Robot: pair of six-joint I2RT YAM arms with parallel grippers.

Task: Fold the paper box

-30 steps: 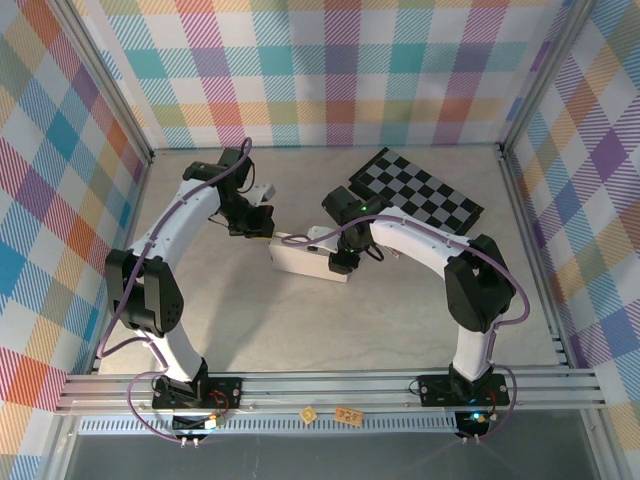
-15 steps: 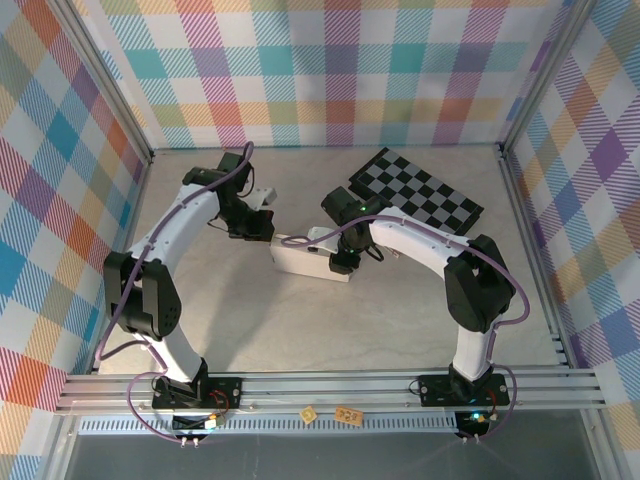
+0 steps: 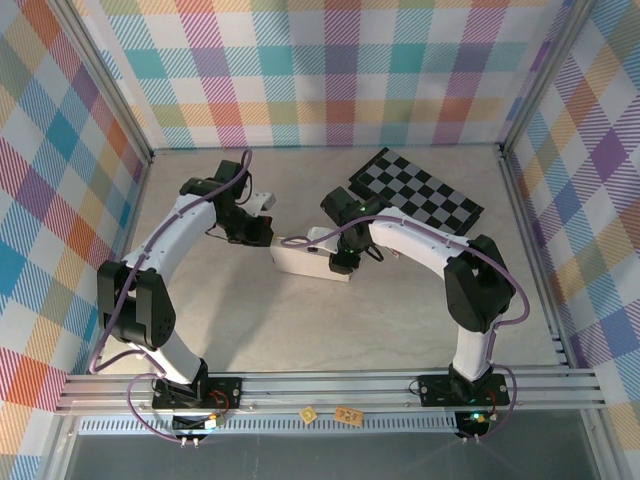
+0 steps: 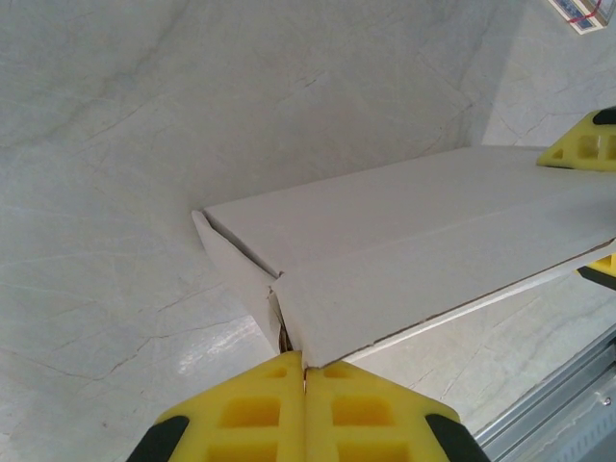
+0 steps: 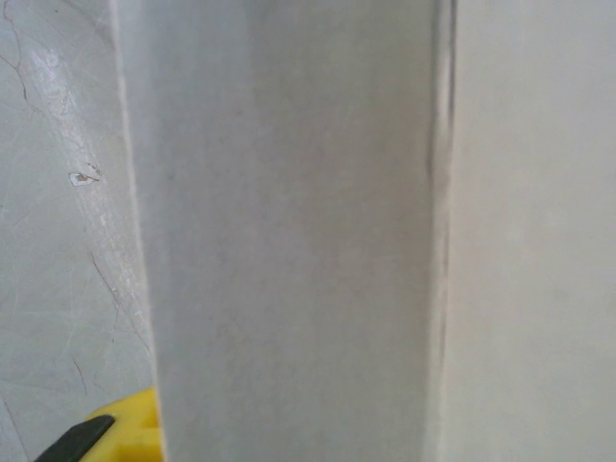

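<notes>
The white paper box (image 3: 305,260) lies mid-table as a shallow, partly closed rectangle. In the left wrist view the paper box (image 4: 404,250) stretches away from me with its upper panel slightly raised over the side wall. My left gripper (image 3: 262,232) meets its left end; the yellow fingers (image 4: 250,414) are pressed together with the corner of the top panel running into their seam. My right gripper (image 3: 340,262) sits at the box's right end, with yellow fingers (image 4: 580,152) on either side of it. In the right wrist view the box (image 5: 289,241) is very close, and one fingertip (image 5: 120,438) peeks out beside it.
A black-and-grey checkered board (image 3: 420,192) lies at the back right, just behind the right arm. Plaid walls enclose the table on three sides. An aluminium rail (image 3: 320,385) runs along the near edge, with small tags (image 3: 348,413) in front of it.
The left arm's elbow has swung outward to the left and its gripper has shifted slightly toward the box's left end. The box and right arm have stayed put.
</notes>
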